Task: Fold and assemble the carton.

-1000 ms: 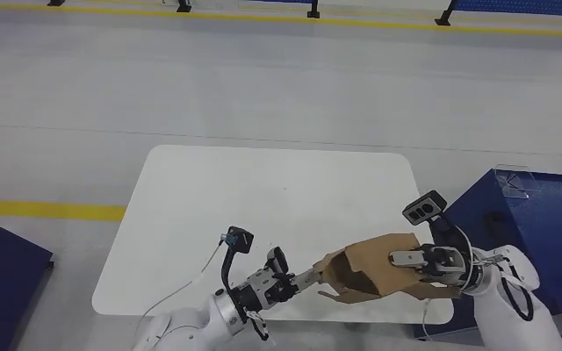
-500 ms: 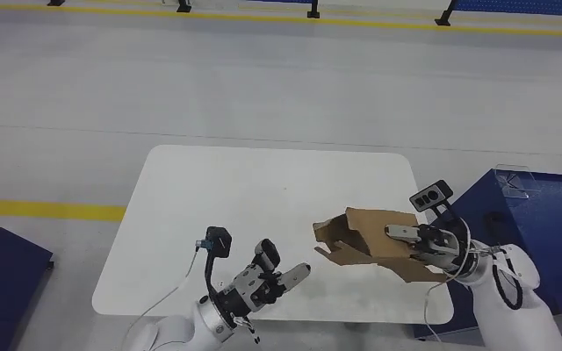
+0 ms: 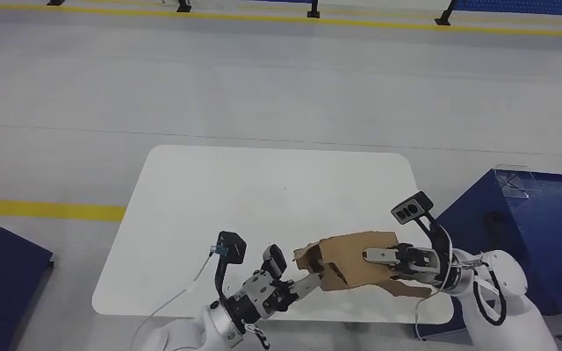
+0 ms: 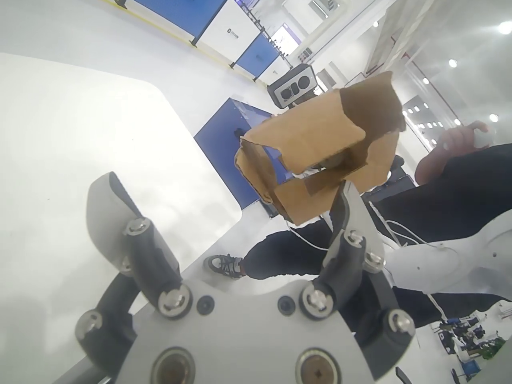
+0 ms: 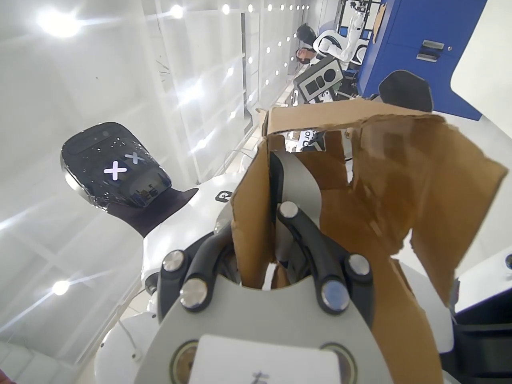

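Bright hall with a pale floor [image 3: 263, 79] and a yellow line [image 3: 53, 211] on it off the table's left side. White round-cornered table [image 3: 255, 202] mid-scene, blue cabinet [image 3: 514, 219] just off the table's right edge. Carton [image 3: 356, 261] is brown corrugated card, half-formed into an open sleeve. It hangs over the table's near right part, close to the near edge, lifted off the tabletop, long axis roughly along that edge. The flaps at the end toward the table's middle are loose and ragged, not tucked. Right gripper [image 3: 379, 256] comes in from beyond the table's near right corner and is clamped on the carton. In the right wrist view the right gripper [image 5: 266, 173] pinches one side wall of the carton [image 5: 400, 169], one finger inside the box, the other outside and mostly hidden by cardboard. Left gripper [image 3: 305, 282] sits over the table's near edge, just left of the carton's loose end, released, holding nothing. In the left wrist view the left gripper [image 4: 224, 183] has its fingers spread wide. One is over the tabletop, the other has its tip right at the lowest flap of the carton [image 4: 320, 137]; cannot tell if the tip actually touches.
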